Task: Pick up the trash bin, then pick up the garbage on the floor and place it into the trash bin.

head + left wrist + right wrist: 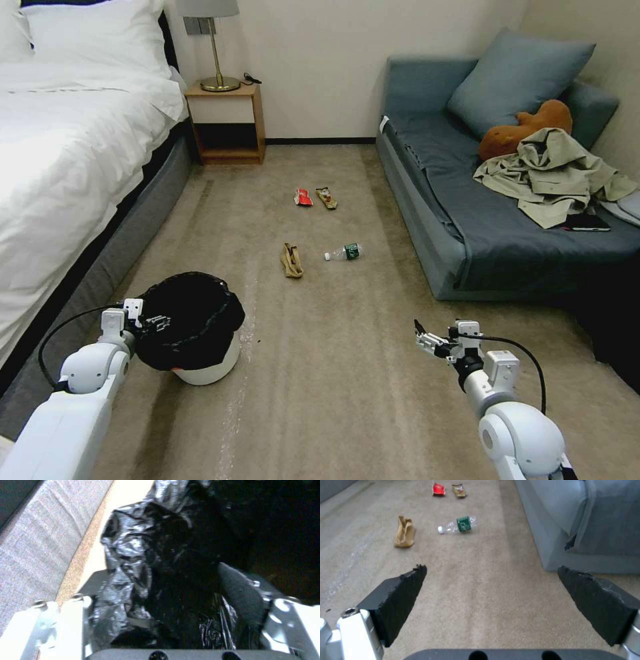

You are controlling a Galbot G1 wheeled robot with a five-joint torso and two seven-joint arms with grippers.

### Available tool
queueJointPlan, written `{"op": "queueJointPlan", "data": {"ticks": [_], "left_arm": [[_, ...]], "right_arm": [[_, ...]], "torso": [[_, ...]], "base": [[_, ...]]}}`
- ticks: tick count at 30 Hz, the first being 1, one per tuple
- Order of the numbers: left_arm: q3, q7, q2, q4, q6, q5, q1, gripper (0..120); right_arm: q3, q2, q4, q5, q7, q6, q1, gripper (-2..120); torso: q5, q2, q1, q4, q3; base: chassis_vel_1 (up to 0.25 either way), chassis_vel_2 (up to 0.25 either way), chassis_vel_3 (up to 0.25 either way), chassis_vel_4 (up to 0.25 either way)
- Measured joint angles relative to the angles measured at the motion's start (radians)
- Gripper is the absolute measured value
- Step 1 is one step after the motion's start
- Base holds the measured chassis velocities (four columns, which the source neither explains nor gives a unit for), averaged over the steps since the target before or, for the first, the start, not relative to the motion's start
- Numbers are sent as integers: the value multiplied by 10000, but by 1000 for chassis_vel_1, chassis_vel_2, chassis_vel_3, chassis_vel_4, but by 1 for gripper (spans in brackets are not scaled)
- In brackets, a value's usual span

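Observation:
The trash bin (212, 368), white with a black bag over its rim, stands on the carpet at my near left. My left gripper (155, 322) is at its near rim. In the left wrist view the crinkled bag (133, 542) fills the gap of that gripper (156, 585), whose fingers stand wide apart on either side of it. The garbage lies farther out on the floor: a clear bottle (347, 252) (460, 525), a tan scrap (291, 260) (404, 532), a red-white wrapper (303, 197) (438, 489) and a brown-gold wrapper (326, 197) (459, 490). My right gripper (423, 340) (490, 568) hovers open over bare carpet.
A bed (73, 147) with a grey base runs along the left, close beside the bin. A blue sofa (453, 233) with clothing and a plush toy lines the right. A nightstand (227, 120) with a lamp stands at the far wall. Open carpet lies between.

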Motion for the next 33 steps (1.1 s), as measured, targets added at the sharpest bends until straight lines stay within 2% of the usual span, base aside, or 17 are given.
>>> {"op": "queueJointPlan", "data": {"ticks": [4,5,6,8,10,11,12,14,16,18,19,27,33], "left_arm": [[-21,44,-7,58,-160,-7,-1,54],[-21,44,-7,58,-160,-7,-1,54],[-88,85,-12,29,-226,-37,42,46],[-181,132,-19,-44,-275,-73,110,43],[-473,175,-30,-294,-355,-167,302,31],[-473,175,-30,-294,-355,-167,302,31],[-682,190,-32,-515,-426,-238,495,24],[-757,193,-36,-598,-448,-270,577,21],[-952,204,-63,-796,-532,-337,790,11],[-1127,201,-119,-937,-619,-362,948,7],[-1309,204,-207,-1121,-722,-379,1145,7],[-1552,159,-552,-1455,-1059,-245,1615,7],[-1815,170,-718,-1911,-1077,-237,1954,7]], "right_arm": [[-44,-29,-20,-1,1,-49,3,100],[-44,-29,-20,-1,1,-49,3,100],[-59,-45,-20,0,1,-67,-12,100],[-89,-62,-18,1,0,-89,-31,100],[-195,-73,13,1,-1,-179,-51,100],[-195,-73,13,1,-1,-179,-51,100],[-270,-70,25,-4,-1,-233,-53,100],[-300,-68,27,-5,-2,-256,-53,100],[-364,-63,27,-5,-3,-287,-55,100],[-402,-57,27,-5,-4,-290,-59,100],[-417,-35,25,-4,-7,-274,-102,100],[-334,46,-34,-52,-50,4,-410,100],[-343,109,-32,-56,-63,112,-508,100]], "torso": [[2,0,0,0,0],[2,0,0,0,0],[0,0,0,-1,0],[-2,0,0,0,0],[-3,-2,0,-1,0],[-3,-2,0,-1,0],[-2,-1,0,-1,0],[-2,-1,0,-1,0],[-2,-1,0,0,0],[-3,-1,0,-1,0],[2,-2,0,0,0],[4,-1,0,0,-1],[-4,-1,0,-1,0]], "base": [[0,0,0,0],[0,0,0,0],[0,0,0,0],[0,0,0,0],[0,0,0,0],[0,0,0,0],[0,0,0,0],[0,0,0,0],[0,0,0,0],[0,0,0,0],[0,0,0,0],[0,0,0,0],[0,0,0,0]]}}
